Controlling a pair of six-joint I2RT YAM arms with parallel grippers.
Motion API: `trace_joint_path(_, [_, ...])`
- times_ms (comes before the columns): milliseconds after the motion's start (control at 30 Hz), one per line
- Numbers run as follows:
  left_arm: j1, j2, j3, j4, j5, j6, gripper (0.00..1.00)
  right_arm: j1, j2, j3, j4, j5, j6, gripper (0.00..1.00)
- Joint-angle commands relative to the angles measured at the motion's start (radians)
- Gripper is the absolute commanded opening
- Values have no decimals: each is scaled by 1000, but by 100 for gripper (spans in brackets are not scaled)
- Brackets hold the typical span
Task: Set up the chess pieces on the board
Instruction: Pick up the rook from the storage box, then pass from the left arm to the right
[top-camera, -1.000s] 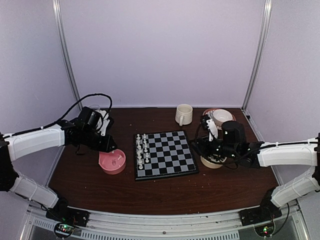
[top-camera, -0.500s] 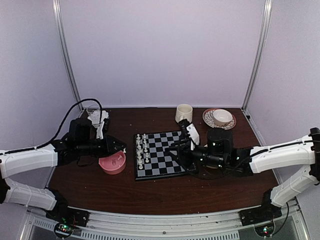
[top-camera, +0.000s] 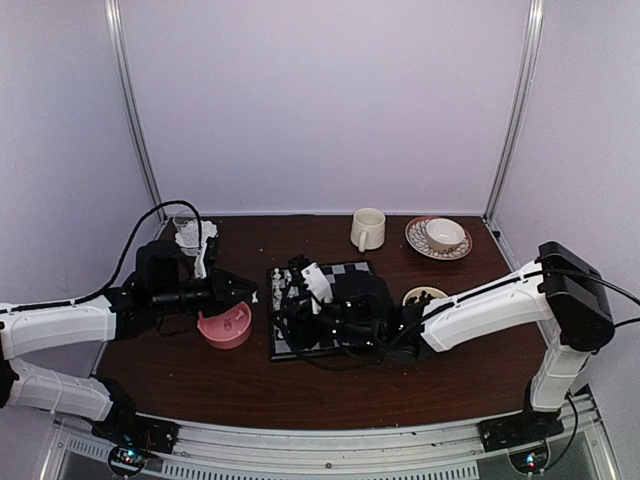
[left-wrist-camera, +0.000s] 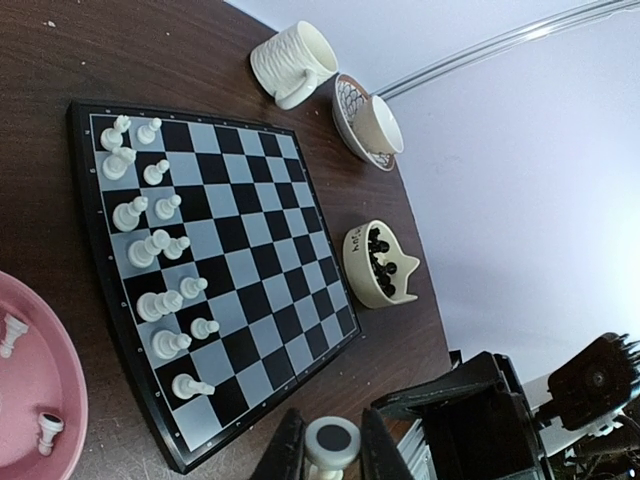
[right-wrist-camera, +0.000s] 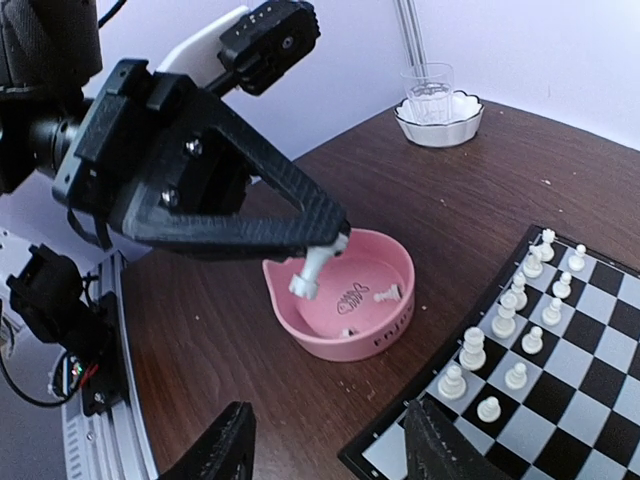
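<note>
The board (left-wrist-camera: 262, 262) lies mid-table with white chess pieces (left-wrist-camera: 150, 246) standing in two rows along its left side. My left gripper (left-wrist-camera: 332, 452) is shut on a white chess piece (right-wrist-camera: 316, 268), held tilted over the pink bowl (right-wrist-camera: 352, 318). Two more white pieces (left-wrist-camera: 12, 331) lie inside that bowl. My right gripper (right-wrist-camera: 335, 455) stands open with nothing between its fingers, low over the table near the board's (right-wrist-camera: 600, 372) corner and facing the pink bowl. In the top view the right arm stretches across the board (top-camera: 352, 270) and hides most of it.
A cream cat-shaped bowl (left-wrist-camera: 372, 272) of black pieces sits right of the board. A ribbed mug (top-camera: 367, 229) and a cup on a saucer (top-camera: 439, 238) stand at the back right. A glass in a white scalloped dish (right-wrist-camera: 436, 108) stands at the back left.
The right arm has swung left from the cream bowl across the board to the pink bowl, its jaws widening. The left gripper has edged towards the board, still holding its piece.
</note>
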Motion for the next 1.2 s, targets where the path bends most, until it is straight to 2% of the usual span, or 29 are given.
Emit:
trace_joint_path(0, [-5, -16, 0, 60, 2, -14, 15, 9, 71, 88, 27, 6, 5, 55])
trace_joint_path(500, [-5, -3, -21, 89, 13, -27, 15, 8, 197, 256, -24, 41, 13, 47])
trace_joint_path(667, [-5, 4, -21, 98, 19, -31, 15, 4, 210, 274, -35, 56, 19, 40])
trace_joint_path(800, [-5, -2, -34, 114, 14, -38, 15, 0, 217, 282, -39, 57, 32, 29])
trace_joint_path(1000, [-5, 2, -41, 125, 18, -44, 15, -5, 220, 283, -31, 47, 41, 18])
trace_joint_path(1100, [-6, 2, -43, 128, 19, -45, 15, -6, 222, 288, -27, 39, 42, 19])
trace_joint_path(1167, [-5, 3, -45, 132, 19, -47, 15, -6, 223, 291, -29, 38, 43, 24])
